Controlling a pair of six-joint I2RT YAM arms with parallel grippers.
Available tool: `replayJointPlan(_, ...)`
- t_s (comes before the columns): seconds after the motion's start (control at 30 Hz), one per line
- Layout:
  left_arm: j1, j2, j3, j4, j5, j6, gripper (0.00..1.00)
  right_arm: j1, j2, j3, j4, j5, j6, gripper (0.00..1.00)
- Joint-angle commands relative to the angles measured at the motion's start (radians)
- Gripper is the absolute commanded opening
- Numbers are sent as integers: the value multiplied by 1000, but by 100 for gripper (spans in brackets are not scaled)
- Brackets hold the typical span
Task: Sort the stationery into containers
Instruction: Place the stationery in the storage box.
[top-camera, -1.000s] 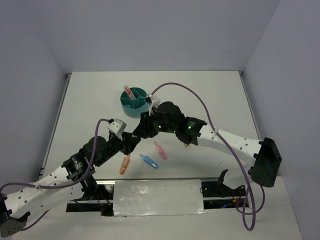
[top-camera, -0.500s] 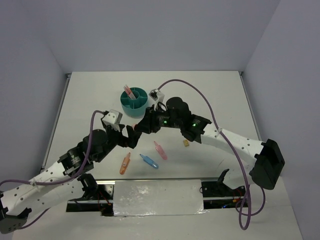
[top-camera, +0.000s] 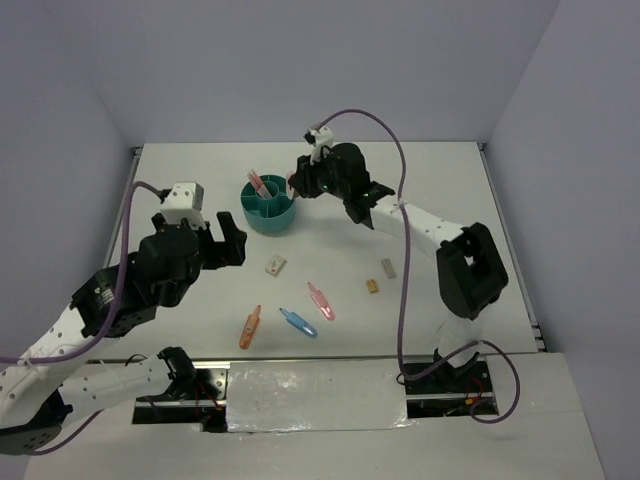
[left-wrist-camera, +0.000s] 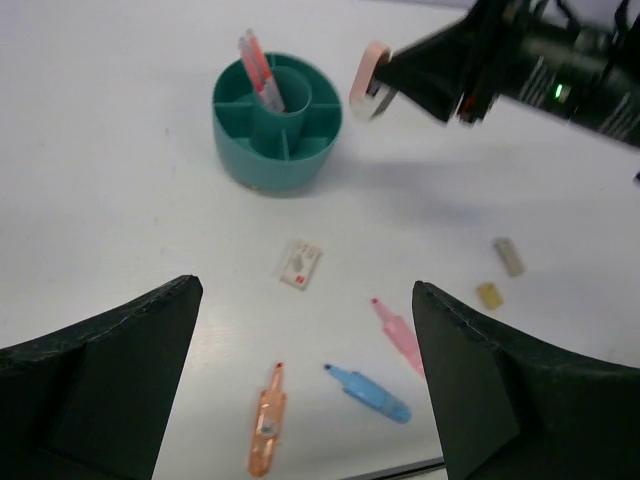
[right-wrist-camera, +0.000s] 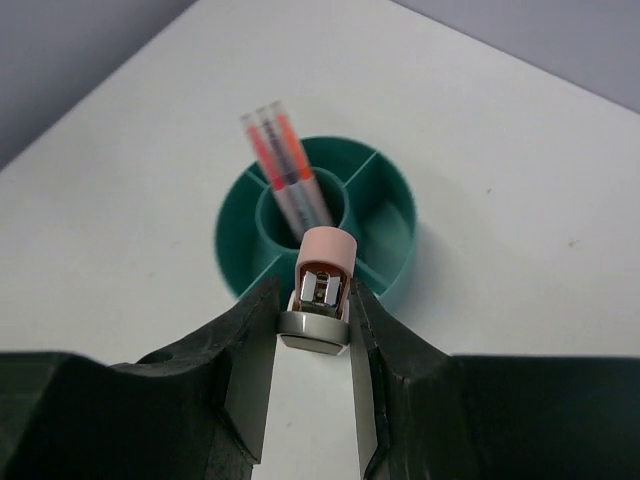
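One stubby pink-capped piece sat clamped in the right hand. The jaws were closed on its grey lower body, and the pink cap stood clear of the fingers. It hung in the air just beside the teal cup, on the side away from the left arm. It was in no compartment yet, and I could not tell whether it was over the rim or just outside it.

The piece looked like hard, smooth plastic, so probably light and stiff but a little slippery. Being short, it could twist in a loose pinch, so a grip across its flat sides near the middle seemed soundest. A short drop into a compartment would hardly hurt it.

Two pens leaned in the cup's central tube and looked easy to knock.

On the bench, well apart from the cup, lay a white eraser block, a pink marker, a blue marker, an orange marker and two small tan blocks. The markers would likely roll, so they were best taken across the barrel at mid-length. The blocks lay low and would need fingertips brought right down to the surface.

The left hand hovered over the bench with its jaws spread wide, holding nothing.
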Motion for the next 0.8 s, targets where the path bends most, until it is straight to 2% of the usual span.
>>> replayJointPlan(0.0, 2, -31, -101, 5, -36, 89, 99, -7, 95, 175, 67, 54, -141, 0)
replayJointPlan(0.1, 11, -79, -207, 52, -65, 90, 99, -9, 194, 265, 52, 62, -181, 0)
replayJointPlan(0.47, 46, -174, -251, 52, -53, 72, 99, -12, 336, 368, 68, 16, -172, 0)
replayJointPlan(0.77, 45, -174, -253, 56, -33, 85, 99, -12, 405, 421, 55, -4, -166, 0)
